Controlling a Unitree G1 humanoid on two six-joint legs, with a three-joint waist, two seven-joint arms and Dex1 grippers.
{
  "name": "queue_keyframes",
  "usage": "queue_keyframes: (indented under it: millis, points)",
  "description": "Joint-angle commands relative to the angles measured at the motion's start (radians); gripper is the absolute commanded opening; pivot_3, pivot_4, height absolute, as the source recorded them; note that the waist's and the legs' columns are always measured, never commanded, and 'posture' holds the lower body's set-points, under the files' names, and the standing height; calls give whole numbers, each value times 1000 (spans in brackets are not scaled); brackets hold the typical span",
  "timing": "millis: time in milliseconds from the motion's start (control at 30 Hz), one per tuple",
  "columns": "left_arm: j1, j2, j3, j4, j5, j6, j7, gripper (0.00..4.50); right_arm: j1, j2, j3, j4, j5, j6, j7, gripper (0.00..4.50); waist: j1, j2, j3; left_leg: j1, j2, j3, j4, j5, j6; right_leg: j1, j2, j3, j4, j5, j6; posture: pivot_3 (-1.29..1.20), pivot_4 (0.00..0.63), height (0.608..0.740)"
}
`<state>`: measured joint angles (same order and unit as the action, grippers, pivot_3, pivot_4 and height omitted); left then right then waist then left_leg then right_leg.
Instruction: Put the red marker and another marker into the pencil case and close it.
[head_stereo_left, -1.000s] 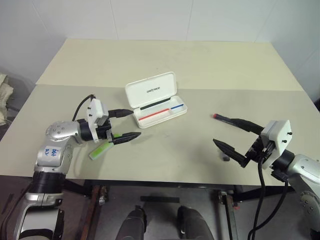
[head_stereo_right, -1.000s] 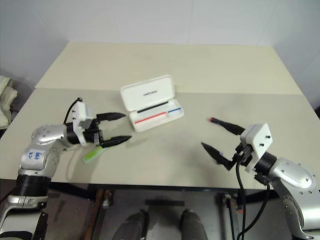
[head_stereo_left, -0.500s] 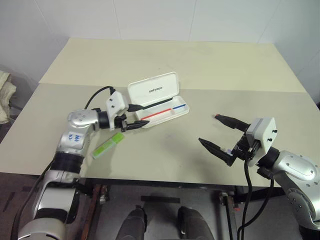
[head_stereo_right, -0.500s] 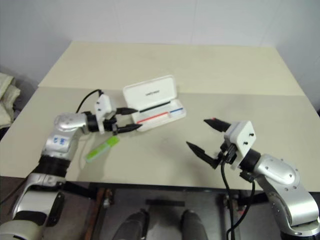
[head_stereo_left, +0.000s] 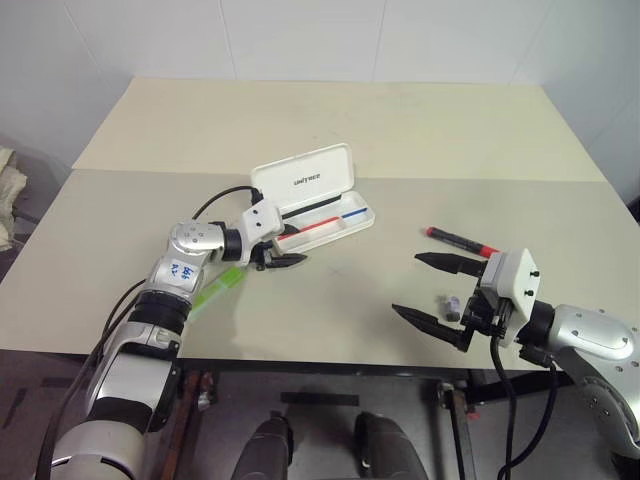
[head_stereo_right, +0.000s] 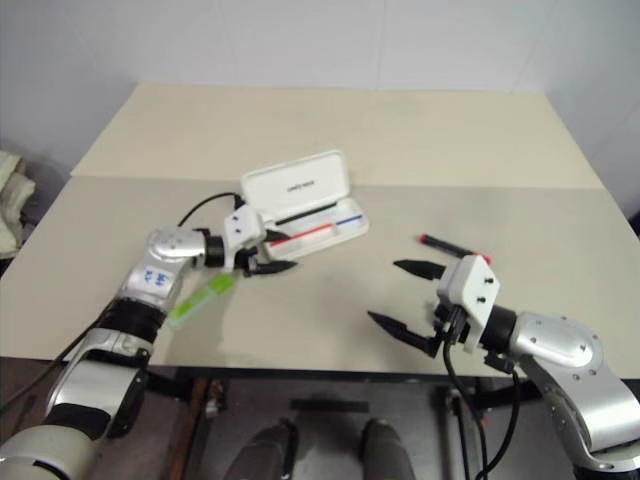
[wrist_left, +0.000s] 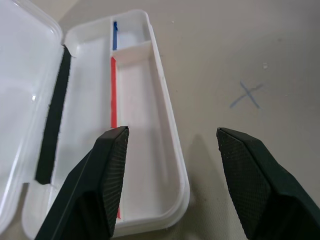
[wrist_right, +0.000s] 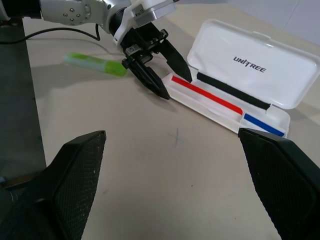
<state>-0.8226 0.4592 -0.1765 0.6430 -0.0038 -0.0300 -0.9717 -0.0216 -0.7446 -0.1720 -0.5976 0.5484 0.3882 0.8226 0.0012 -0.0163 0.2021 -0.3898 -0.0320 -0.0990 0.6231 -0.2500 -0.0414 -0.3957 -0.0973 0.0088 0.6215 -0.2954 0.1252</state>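
The white pencil case lies open at mid table, its lid raised and a red and blue line in the tray. My left gripper is open at the case's near left end. One finger is over the tray and the other is over the table outside the wall, holding nothing. The light green marker lies beside my left forearm. The red marker lies to the right, just beyond my open right gripper, which is empty.
A small dark stub lies on the table between my right gripper's fingers. A faint pen cross marks the table near the case. The table's front edge runs just below both arms.
My left gripper left the green marker, moved forward and right to the case's near end, and narrowed its jaws. The right gripper drifted left, uncovering the red marker.
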Motion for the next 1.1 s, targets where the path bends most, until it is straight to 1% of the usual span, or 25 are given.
queue_keyframes:
  millis: [33, 167, 300, 400, 633, 900, 1000, 1100]
  points:
    - [-37, -9, -7, 1, 23, 7, 17, 2926, -9, -3, -27, -18, -1, -25, -2, 4500, 0, 0, 0, 0, 0, 0, 0, 0, 0, 0, 0, 0, 0, 0, 0, 0, 150, 740]
    - [-63, -26, -39, 50, 88, 40, 72, 2926, -16, 1, -32, -32, 7, -19, -15, 4500, 1, 0, 0, 0, 0, 0, 0, 0, 0, 0, 0, 0, 0, 0, 0, 0, 150, 740]
    - [-91, -52, -56, 76, 111, 74, 76, 2926, -22, -2, -45, -59, 21, -4, -32, 4500, 1, 0, 0, 0, 0, 0, 3, 0, 0, 1, 0, 0, 1, 1, 1, 0, 150, 740]
    - [-110, -67, -71, 93, 126, 94, 63, 2396, -26, -12, -65, -79, 36, 12, -43, 4500, 2, 0, 0, 0, 0, 0, 5, 0, 1, 3, 0, 0, 1, 1, 2, 0, 150, 740]
    - [-119, -78, -88, 95, 136, 106, 34, 48, -30, -17, -88, -96, 45, 27, -58, 4500, 7, 0, 0, 0, -1, -1, 5, 0, 1, 3, 0, 0, 0, 2, 2, 0, 150, 740]
    - [-84, -79, -76, 30, 95, 90, -32, 48, -31, -13, -87, -105, 45, 33, -64, 4500, 14, 0, 0, 0, -1, -1, 5, -1, 2, 3, 0, 0, -1, 1, 2, 0, 150, 740]
    - [-48, -59, -65, -39, 58, 12, -94, 48, -33, -9, -80, -102, 44, 31, -65, 4500, 15, 0, 0, -1, -1, 0, 5, -2, 3, 3, -1, 0, -2, 1, 3, 0, 150, 740]
    - [14, -21, -48, -141, -11, -109, -205, 48, -31, -3, -73, -97, 43, 28, -63, 4500, 15, 0, 0, -2, 0, 0, 5, -3, 3, 2, -1, 0, -3, 0, 3, 0, 150, 740]
